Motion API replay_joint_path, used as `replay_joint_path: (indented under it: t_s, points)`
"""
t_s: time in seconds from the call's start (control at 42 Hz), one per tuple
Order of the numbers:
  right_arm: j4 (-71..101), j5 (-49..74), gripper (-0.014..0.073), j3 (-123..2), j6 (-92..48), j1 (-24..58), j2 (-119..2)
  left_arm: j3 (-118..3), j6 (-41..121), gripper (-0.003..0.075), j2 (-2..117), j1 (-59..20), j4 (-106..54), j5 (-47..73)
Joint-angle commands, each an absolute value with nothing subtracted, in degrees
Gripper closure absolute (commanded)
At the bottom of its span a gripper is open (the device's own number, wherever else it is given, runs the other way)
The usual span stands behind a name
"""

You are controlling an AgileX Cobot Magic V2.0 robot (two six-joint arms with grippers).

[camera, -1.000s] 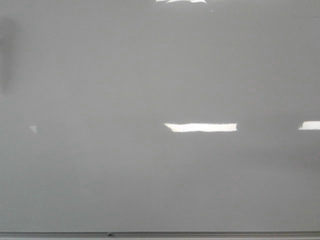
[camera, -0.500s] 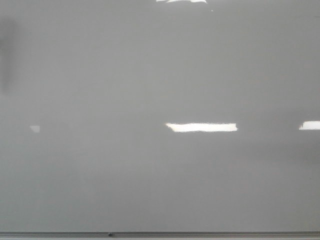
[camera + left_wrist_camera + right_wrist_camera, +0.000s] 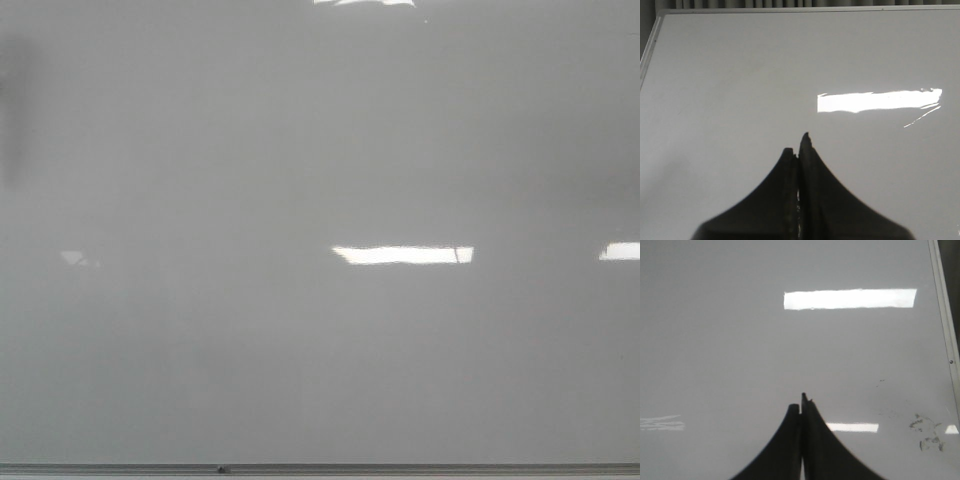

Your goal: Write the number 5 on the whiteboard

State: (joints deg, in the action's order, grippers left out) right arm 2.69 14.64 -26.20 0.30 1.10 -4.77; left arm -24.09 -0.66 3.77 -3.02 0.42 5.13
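The whiteboard (image 3: 300, 360) fills the front view as a glossy pale grey surface with bright light reflections. No number 5 shows in any view. In the left wrist view my left gripper (image 3: 797, 142) hangs over the whiteboard (image 3: 740, 75), its two dark fingers pressed together with nothing between them. My right gripper (image 3: 801, 402) is likewise shut and empty over the whiteboard (image 3: 715, 340). No marker shows in either gripper. Neither gripper appears in the front view.
A thin metal edge strip (image 3: 400, 467) runs along the board's near side. The strip (image 3: 790, 9) also borders the board in the left wrist view, and the strip (image 3: 942, 315) in the right wrist view. Faint dark smudges (image 3: 925, 432) lie near that edge.
In the front view a short thin dark line now crosses the right end of the middle reflection. The small reflection at the left has shifted slightly.
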Motion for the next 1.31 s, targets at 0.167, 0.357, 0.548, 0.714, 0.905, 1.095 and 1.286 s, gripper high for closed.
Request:
replay_joint_path:
  t_s: [0.167, 0.357, 0.548, 0.714, 0.905, 1.095, 1.286]
  points:
    - [1.93, 25.23, 0.0662, -41.22, 0.0, 1.14, -19.01, -39.95, -0.77, 0.0741, 16.03, -3.46, 0.0, 17.31]
    - [1.93, 30.58, 0.0662, -43.63, 0.0, 1.14, -25.56, -42.18, -0.77, 0.0741, 21.6, -3.46, 0.0, 22.05]
    - [1.93, 33.65, 0.0662, -43.63, 0.0, 1.14, -30.88, -41.51, -0.77, 0.0741, 25.61, -3.46, 0.0, 25.49]
    - [1.93, 34.61, 0.0662, -43.57, 0.0, 1.14, -34.45, -41.59, -0.77, 0.0741, 28.73, -3.46, -0.59, 29.82]
    - [1.93, 35.54, 0.0662, -43.57, 0.0, 1.14, -38.26, -41.49, -0.77, 0.0741, 31.72, -3.46, -0.67, 31.16]
    - [1.93, 34.77, 0.065, -43.52, -0.7, 1.14, -40.56, -41.49, -0.77, 0.0741, 34.59, -3.46, -0.67, 31.56]
    - [1.93, 34.5, 0.0446, -43.52, -2.71, 1.14, -41.06, -41.49, -0.67, 0.072, 37.9, -3.46, -0.67, 31.67]
